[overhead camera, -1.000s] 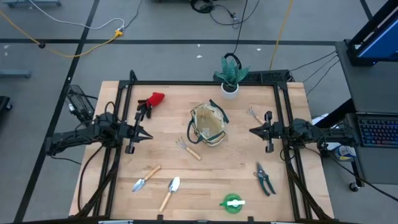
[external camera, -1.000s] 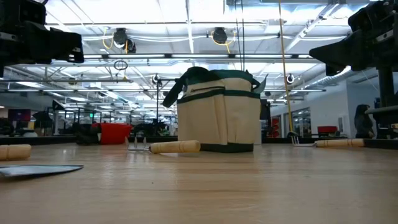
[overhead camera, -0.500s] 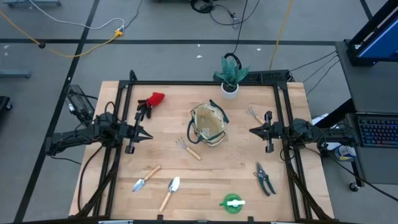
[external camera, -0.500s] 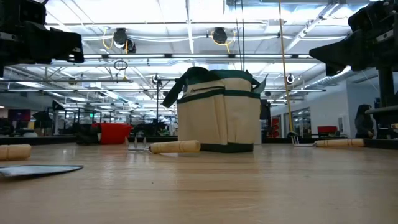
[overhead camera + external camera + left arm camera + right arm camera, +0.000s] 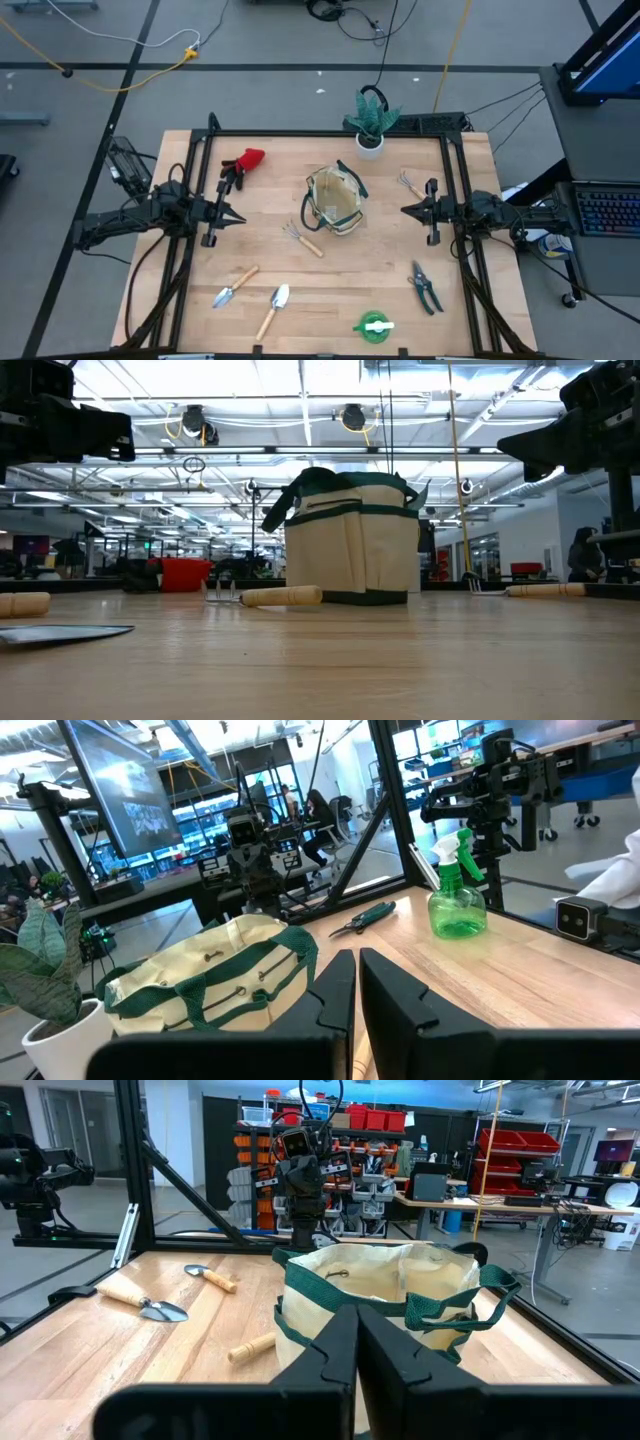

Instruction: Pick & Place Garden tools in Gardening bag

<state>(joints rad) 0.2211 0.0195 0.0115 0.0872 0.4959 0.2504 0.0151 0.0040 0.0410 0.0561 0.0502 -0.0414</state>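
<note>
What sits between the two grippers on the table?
The gardening bag stands between the left gripper and right gripper, clearest in the high view.

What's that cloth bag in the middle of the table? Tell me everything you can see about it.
The gardening bag is a small tote of cream canvas with dark green trim and floppy green loop handles. It stands upright near the middle of the wooden table, mouth open. Metal rivets show on its side in the wrist views. From above its inside looks empty. A wooden-handled hand rake lies close beside its base; whether they touch is unclear. Neither gripper is touching it.
</note>
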